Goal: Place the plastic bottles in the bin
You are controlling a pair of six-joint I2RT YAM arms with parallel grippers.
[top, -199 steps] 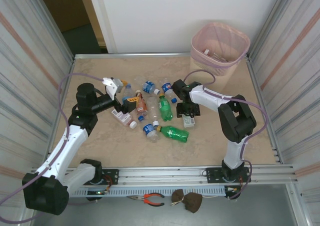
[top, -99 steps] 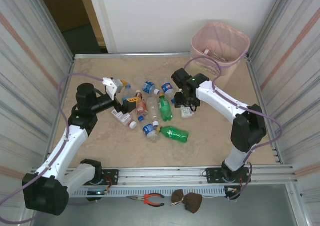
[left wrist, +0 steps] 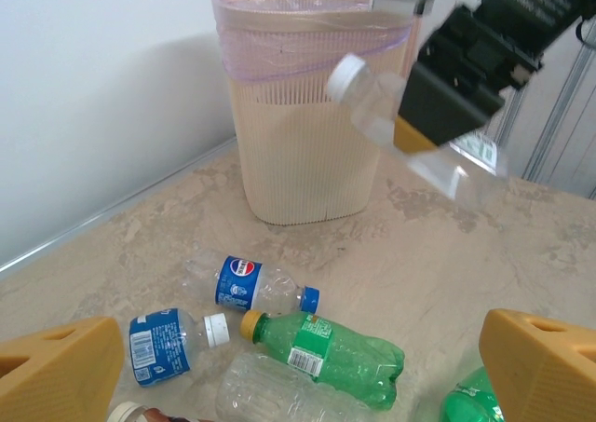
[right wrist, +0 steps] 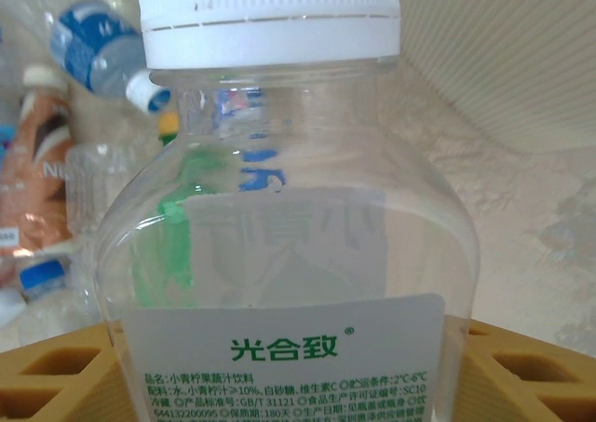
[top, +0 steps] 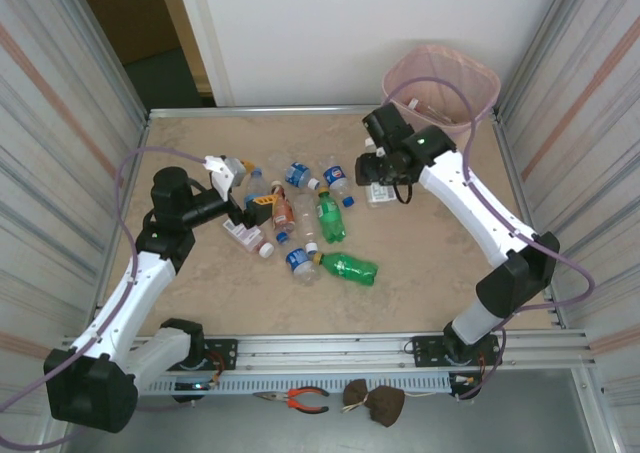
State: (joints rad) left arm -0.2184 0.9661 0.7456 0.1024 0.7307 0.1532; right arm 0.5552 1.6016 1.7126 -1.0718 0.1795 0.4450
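My right gripper (top: 381, 180) is shut on a clear plastic bottle (top: 378, 194) with a white cap and a white label printed in green, held above the table just left of the pale pink bin (top: 487, 79). Close up, that bottle (right wrist: 279, 254) sits between the yellow fingers (right wrist: 56, 375). From the left wrist it hangs tilted (left wrist: 386, 110) in front of the bin (left wrist: 298, 161). Several plastic bottles lie in a pile mid-table: green (top: 349, 267), orange-brown (top: 283, 209), blue-labelled (top: 298, 261). My left gripper (top: 262, 207) stands open over the pile's left side, holding nothing.
Ahead of my left gripper lie a Pepsi bottle (left wrist: 247, 285), a green bottle (left wrist: 326, 352) and a blue-labelled one (left wrist: 158, 343). Corrugated metal walls close in both sides of the table. Pliers (top: 300, 400) lie in front of the front rail (top: 330, 348).
My right arm has lifted the clear bottle from beside the pile and carried it a little back, toward the bin. The left arm has stayed still.
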